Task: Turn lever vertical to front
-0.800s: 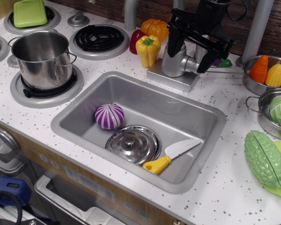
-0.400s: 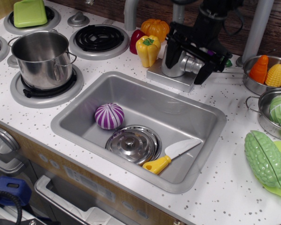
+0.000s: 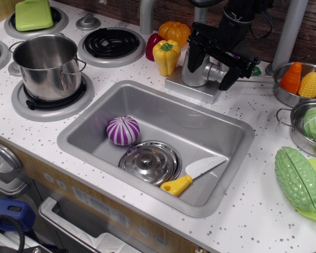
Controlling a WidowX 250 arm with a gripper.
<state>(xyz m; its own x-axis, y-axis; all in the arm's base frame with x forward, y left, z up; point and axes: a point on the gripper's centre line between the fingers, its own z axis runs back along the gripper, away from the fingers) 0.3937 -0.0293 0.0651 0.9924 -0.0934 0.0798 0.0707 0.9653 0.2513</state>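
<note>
Between your tool's (image 3: 211, 65) spread fingers sat the faucet body (image 3: 196, 67), fingers apart, clamping nothing. The lever (image 3: 219, 72) rose upward beside that body, its long axis roughly upright.

A toy kitchen counter (image 3: 242, 211) with a grey sink (image 3: 89, 118) at its middle. Inside the sink lie a purple striped onion (image 3: 122, 130), a steel lid (image 3: 150, 161) and a yellow-handled knife (image 3: 192, 175). Just behind the sink stands the rounded faucet body (image 3: 196, 68); a black claw (image 3: 213, 66) straddles it, spread wide, hiding the lever.
</note>
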